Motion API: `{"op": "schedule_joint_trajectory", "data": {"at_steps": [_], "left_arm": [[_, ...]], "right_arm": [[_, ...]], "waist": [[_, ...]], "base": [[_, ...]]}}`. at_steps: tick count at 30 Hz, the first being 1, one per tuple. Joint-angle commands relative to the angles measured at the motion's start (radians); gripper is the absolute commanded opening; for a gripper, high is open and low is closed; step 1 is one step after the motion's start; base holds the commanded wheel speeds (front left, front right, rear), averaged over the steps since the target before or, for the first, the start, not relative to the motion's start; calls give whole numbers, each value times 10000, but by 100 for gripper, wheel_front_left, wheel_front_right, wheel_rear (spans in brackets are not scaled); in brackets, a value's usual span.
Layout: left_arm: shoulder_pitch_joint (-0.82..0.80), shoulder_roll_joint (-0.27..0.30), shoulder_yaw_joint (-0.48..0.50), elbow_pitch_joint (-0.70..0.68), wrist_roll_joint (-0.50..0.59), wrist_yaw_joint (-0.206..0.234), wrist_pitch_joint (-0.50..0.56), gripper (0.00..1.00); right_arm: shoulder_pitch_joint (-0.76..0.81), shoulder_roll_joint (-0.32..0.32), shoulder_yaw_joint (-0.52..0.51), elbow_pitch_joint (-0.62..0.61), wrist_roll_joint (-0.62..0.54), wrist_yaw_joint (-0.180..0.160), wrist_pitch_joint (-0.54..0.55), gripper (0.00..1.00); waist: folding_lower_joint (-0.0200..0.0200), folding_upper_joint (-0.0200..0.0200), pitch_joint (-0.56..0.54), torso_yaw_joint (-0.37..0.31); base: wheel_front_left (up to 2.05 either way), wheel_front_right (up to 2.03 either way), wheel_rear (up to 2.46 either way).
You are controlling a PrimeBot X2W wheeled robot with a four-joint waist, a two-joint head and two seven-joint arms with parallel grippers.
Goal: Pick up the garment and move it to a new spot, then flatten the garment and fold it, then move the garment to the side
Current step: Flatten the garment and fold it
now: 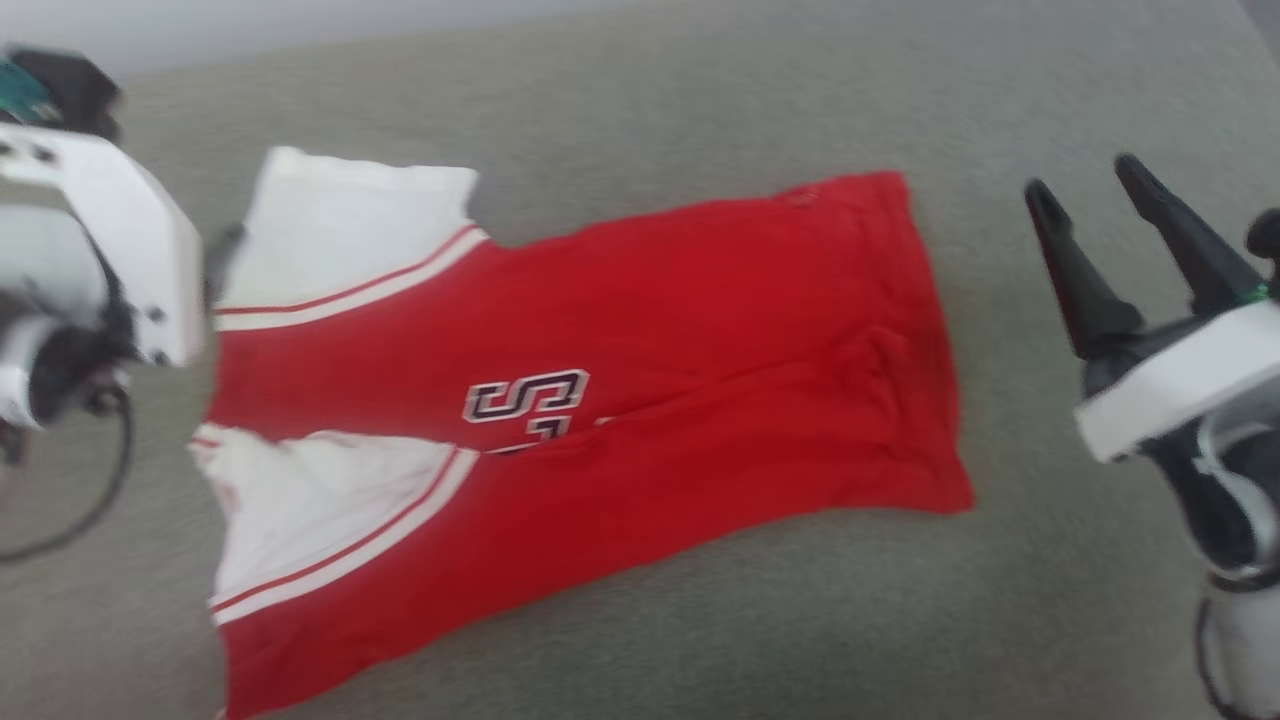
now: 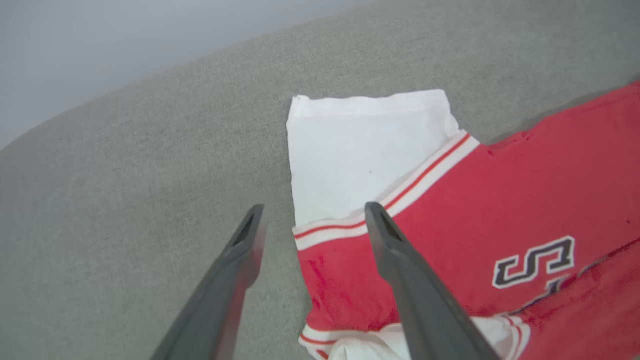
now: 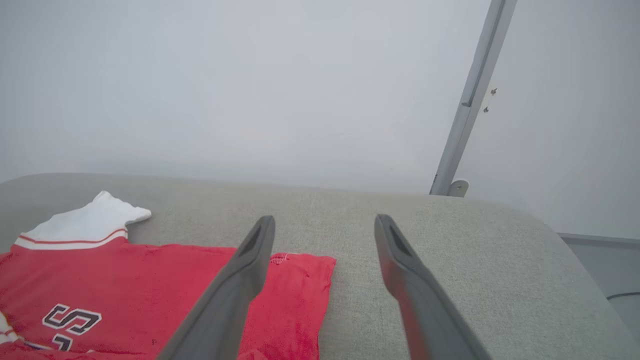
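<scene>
left gripper (image 2: 312, 212) spread, empty, at the sleeve end of the garment (image 1: 650, 330). right gripper (image 1: 1085, 185) spread, empty, just beside the hem. garment lies flat on grey cushion (image 1: 700, 90), one long edge lapped over the lettering. first fold looks made; further folding and the move aside remain.

One garment (image 1: 650, 330), one left end effector (image 2: 315, 209), one right end effector (image 1: 1085, 178).
</scene>
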Motion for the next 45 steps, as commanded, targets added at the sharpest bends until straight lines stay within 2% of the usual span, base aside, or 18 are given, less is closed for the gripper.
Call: {"op": "schedule_joint_trajectory", "data": {"at_steps": [1,6,12,21,23,24,26,30,41,45], "left_arm": [[-272,-35,11,302,103,-158,-92,100],[-1135,-162,127,1884,282,-556,-345,100],[-1942,-393,-27,3391,515,-908,-384,100],[-2361,-630,-347,5206,812,-904,-181,100],[-2291,-855,-359,5643,608,-786,139,100],[-2209,-959,-470,5822,549,-741,477,0],[-2185,-1249,-492,6081,329,-588,913,0],[-2547,-1654,-661,6096,430,-658,1009,0],[-3524,-2801,-879,6242,594,-1087,417,0],[-3816,-3262,-977,6487,650,-1243,203,0]], "right_arm": [[-144,175,127,128,-53,-5,-318,100],[-450,457,783,552,-20,-5,-1090,100],[-661,472,1246,857,198,-5,-1363,100],[-941,235,1539,1044,514,-5,-1306,100],[-1015,187,1568,1104,649,-5,-1178,100],[-1081,156,1576,1126,732,-5,-1072,100],[-1225,103,1556,1201,906,-5,-871,100],[-1778,-11,1556,1521,1233,-5,-210,100],[-4134,-500,2325,3269,1731,-5,2023,100],[-4964,-609,2765,4391,1845,-3,3059,100]], "waist": [[0,-1,445,-616],[0,-1,973,-1269],[0,-1,1490,-1667],[0,-1,1979,-1767],[0,-1,2044,-1708],[0,-1,2071,-1667],[0,-1,2125,-1556],[0,-1,2213,-1269],[0,-1,2427,-356],[0,-1,2513,-8]], "base": [[0,0,0],[0,0,0],[0,0,0],[0,0,0],[0,0,0],[0,0,0],[0,0,0],[0,0,0],[0,0,0],[0,0,0]]}}
